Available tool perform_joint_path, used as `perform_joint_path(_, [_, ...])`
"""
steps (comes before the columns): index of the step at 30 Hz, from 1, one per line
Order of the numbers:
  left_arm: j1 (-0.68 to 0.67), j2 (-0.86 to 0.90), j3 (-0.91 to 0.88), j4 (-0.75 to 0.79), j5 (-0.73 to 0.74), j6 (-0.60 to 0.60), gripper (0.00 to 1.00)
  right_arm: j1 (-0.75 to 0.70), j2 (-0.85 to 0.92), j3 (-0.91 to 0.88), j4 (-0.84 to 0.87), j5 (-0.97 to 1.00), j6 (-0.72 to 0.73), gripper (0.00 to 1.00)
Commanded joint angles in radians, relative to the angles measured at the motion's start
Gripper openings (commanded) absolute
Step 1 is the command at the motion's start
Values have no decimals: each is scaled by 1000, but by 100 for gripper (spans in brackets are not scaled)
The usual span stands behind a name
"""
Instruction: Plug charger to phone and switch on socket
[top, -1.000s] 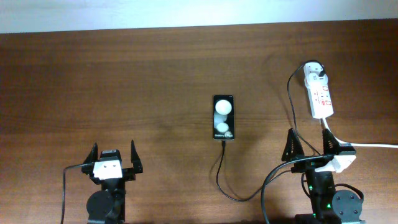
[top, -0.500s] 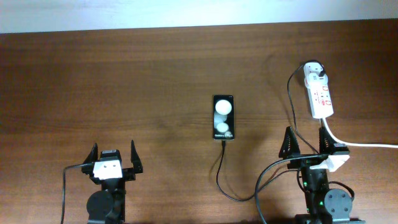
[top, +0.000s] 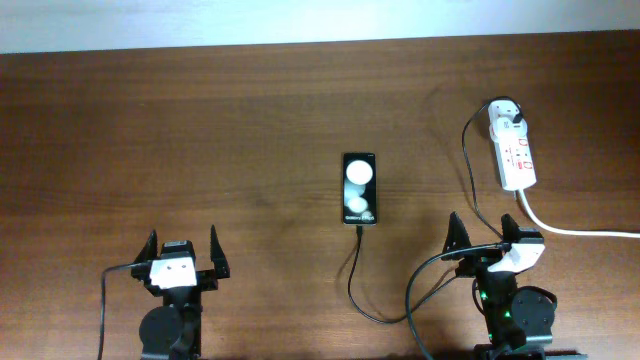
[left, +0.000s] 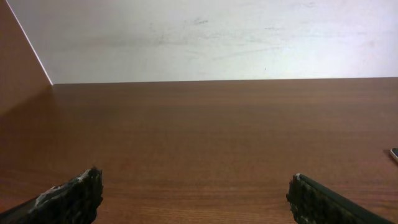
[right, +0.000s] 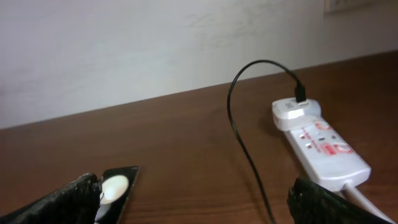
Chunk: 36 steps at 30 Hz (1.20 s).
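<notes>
The black phone (top: 361, 188) lies flat at the table's middle, two white reflections on its screen; it also shows in the right wrist view (right: 118, 186). The thin black charger cable (top: 352, 280) runs from the phone's near end, loops along the front and up to its plug head in the far end of the white socket strip (top: 513, 148). In the right wrist view the strip (right: 320, 146) and the cable (right: 239, 124) show. My right gripper (top: 481, 234) is open and empty, near the front right, below the strip. My left gripper (top: 183, 254) is open and empty at the front left.
The strip's thick white cord (top: 580, 230) runs off to the right edge, past my right gripper. A pale wall (left: 205, 37) stands behind the table's far edge. The left wrist view shows bare brown tabletop (left: 205, 137) between its fingers.
My right gripper has come down and moved a little left, away from the strip's near end. The phone, cable, strip and left arm have not moved.
</notes>
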Motion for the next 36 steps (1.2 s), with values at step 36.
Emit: perform_joint_path(36, [0,-5,-6,1,6,16,99,7,-10,-5,-6,-2,-85,99])
